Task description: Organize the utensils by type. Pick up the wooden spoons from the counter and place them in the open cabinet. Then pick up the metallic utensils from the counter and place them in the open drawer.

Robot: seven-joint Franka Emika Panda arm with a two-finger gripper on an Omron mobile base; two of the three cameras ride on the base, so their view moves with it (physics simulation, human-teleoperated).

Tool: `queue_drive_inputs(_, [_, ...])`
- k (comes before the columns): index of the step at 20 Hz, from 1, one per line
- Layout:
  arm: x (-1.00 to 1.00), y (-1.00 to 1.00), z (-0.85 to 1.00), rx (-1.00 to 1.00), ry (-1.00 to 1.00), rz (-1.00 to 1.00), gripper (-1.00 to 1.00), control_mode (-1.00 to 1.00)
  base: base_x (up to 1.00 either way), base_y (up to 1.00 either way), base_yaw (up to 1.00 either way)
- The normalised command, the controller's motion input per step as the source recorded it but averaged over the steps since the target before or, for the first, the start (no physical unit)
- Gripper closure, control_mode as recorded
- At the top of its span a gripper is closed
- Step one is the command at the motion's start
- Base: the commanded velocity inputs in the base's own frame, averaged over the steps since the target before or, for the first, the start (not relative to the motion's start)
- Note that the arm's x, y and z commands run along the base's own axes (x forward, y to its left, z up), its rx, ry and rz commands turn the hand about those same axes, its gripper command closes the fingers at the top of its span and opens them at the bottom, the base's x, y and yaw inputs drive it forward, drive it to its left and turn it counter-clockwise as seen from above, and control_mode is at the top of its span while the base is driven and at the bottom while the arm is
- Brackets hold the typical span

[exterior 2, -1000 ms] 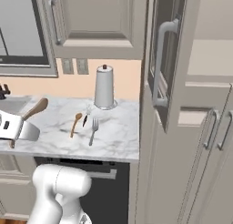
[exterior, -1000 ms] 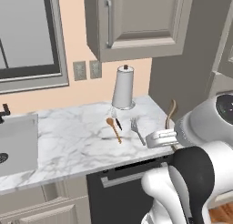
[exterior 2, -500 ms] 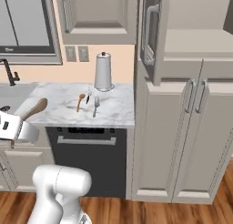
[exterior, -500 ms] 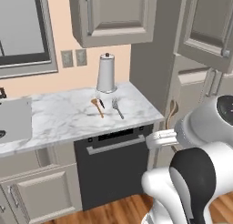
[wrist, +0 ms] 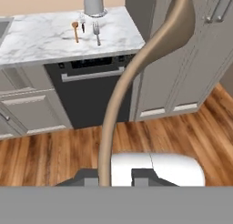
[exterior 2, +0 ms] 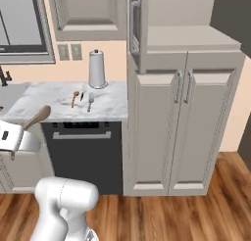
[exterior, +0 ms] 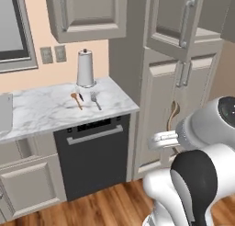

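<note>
Brown wooden spoon (wrist: 136, 77) in pincer (wrist: 116, 175) (well off counter (wrist: 50, 34))

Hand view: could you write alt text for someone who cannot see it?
A long tan wooden spoon rises from the gripper, which is shut on its handle. Beyond, a marble counter holds a small wooden spoon and a fork.

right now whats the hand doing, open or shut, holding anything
hand: shut on a long brown wooden spoon, gripping its handle end, with the bowl sticking out ahead of the fingers.
</note>
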Motion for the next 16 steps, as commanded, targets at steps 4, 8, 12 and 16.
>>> queue_drive_inputs(4, [0.00, 0.00, 0.00, 0.00, 0.00, 0.00, 1.00, 1.00, -0.14, -0.74, -0.16])
queue_drive_inputs(8, [0.00, 0.00, 0.00, 0.00, 0.00, 0.00, 1.00, 1.00, 0.00, -0.89, -0.12])
queue_drive_inputs(12, [0.00, 0.00, 0.00, 0.00, 0.00, 0.00, 1.00, 1.00, 0.00, -0.94, -0.10])
queue_drive_inputs(16, [0.00, 0.00, 0.00, 0.00, 0.00, 0.00, 1.00, 1.00, 0.01, -0.93, -0.03])
